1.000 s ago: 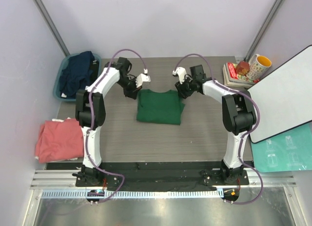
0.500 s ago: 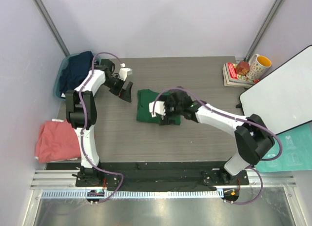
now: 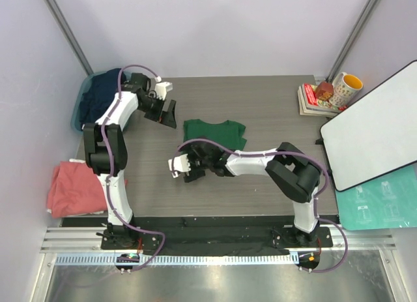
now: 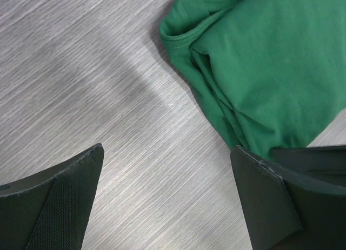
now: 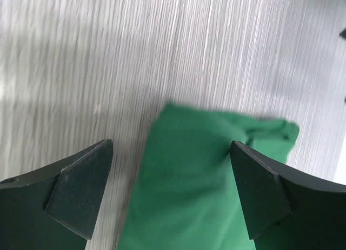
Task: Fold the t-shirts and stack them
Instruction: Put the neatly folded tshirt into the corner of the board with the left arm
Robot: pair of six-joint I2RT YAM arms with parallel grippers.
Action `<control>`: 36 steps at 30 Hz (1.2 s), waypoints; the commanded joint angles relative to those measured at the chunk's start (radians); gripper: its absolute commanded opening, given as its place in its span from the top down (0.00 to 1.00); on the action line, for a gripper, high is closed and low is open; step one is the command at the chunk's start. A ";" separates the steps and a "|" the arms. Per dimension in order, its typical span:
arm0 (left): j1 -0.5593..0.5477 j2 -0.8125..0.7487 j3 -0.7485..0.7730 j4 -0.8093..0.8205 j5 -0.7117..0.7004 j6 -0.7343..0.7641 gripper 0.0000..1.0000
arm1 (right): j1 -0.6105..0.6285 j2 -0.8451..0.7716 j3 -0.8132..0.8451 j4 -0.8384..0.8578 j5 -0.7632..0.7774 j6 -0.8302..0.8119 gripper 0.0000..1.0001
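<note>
- Now, top view: the folded green shirt (image 3: 215, 134) lies flat as a compact rectangle at the centre of the table (image 3: 280, 106), just above mid-frame.
- The left gripper (image 3: 168, 115) sits to the upper left of the green shirt, near its left edge but apart from it. Its jaws are spread wide and nothing is between them.
- Left wrist view: the left gripper (image 4: 167, 153) is over bare table. The green shirt (image 4: 270, 66) fills the upper right of the frame, with its layered folded edge facing the jaws. The right-hand jaw overlaps the cloth in the frame; I cannot tell whether they touch.
- The right gripper (image 3: 189, 171) is at the lower left of the green shirt, over bare table, with its arm stretched across the frame below the shirt. It is released, jaws wide, holding nothing.
- Right wrist view is motion-blurred: the right gripper (image 5: 172, 147) is spread, and the green shirt (image 5: 200, 174) shows in the gap at lower centre. No grip on the cloth is visible.
- The navy shirt (image 3: 104, 96) is bunched in the tub (image 3: 75, 116) at the upper left corner of the table.
- The pink shirt (image 3: 77, 188) lies folded in a flat, roughly square stack at the table's left edge, lower left of the frame, well apart from the green shirt.
- At upper right are the books (image 3: 311, 100) and the mug (image 3: 346, 88), with the whiteboard (image 3: 378, 126) just below them.
</note>
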 commanded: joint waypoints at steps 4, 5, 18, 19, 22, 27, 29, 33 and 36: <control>0.027 -0.050 -0.030 0.033 0.047 -0.031 0.00 | 0.023 0.112 0.110 0.137 0.074 0.047 0.08; 0.029 -0.047 -0.027 0.021 0.058 -0.030 0.00 | 0.023 0.115 0.113 0.140 0.081 0.055 0.09; 0.037 0.043 0.032 0.024 0.193 -0.125 0.00 | 0.031 0.014 0.061 0.094 0.102 0.072 0.62; 0.037 0.057 0.057 0.025 0.211 -0.140 0.00 | 0.031 0.007 0.058 0.094 0.110 0.063 0.69; 0.034 0.105 0.092 0.039 0.233 -0.223 0.00 | 0.029 -0.015 0.043 0.103 0.127 0.049 0.82; 0.026 0.186 0.147 0.053 0.267 -0.341 0.00 | 0.028 -0.038 0.047 0.110 0.150 0.060 0.95; 0.024 0.207 0.161 0.054 0.291 -0.379 0.00 | 0.028 -0.037 0.047 0.118 0.183 0.055 0.96; 0.015 0.263 0.172 0.082 0.328 -0.476 0.00 | 0.025 -0.036 0.052 0.132 0.205 0.037 0.98; -0.002 0.272 0.165 0.094 0.342 -0.514 0.00 | 0.020 -0.038 0.057 0.143 0.216 0.023 0.98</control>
